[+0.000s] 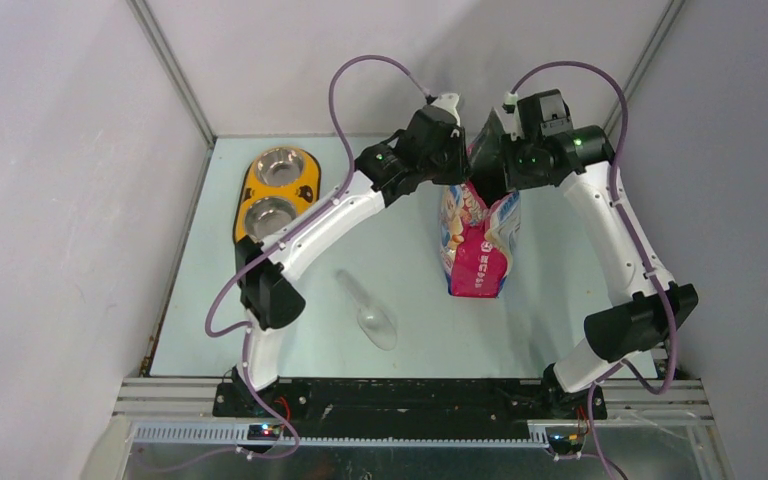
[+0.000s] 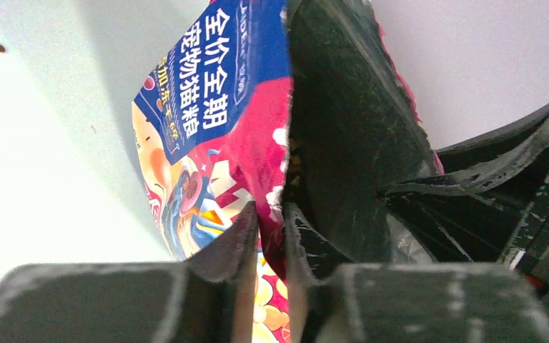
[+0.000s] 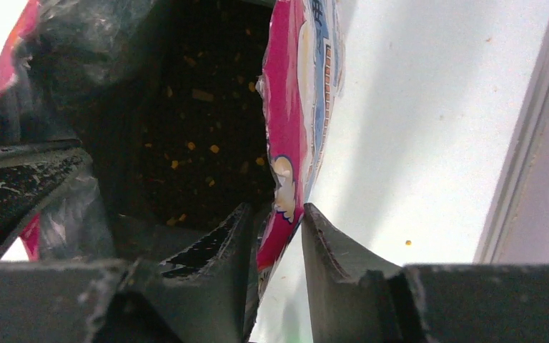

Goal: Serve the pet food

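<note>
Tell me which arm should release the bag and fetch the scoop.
Left. The scoop lies on its side of the bag, toward the double bowl. The right end effector, pinching the bag's rim, could steady it alone.

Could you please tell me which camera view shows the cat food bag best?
The top external view: it alone shows nearly the whole bag and where it stands. The left wrist view shows its printed side, torn rim and dark inside up close. The right wrist view shows its dark inside and one wall.
</note>
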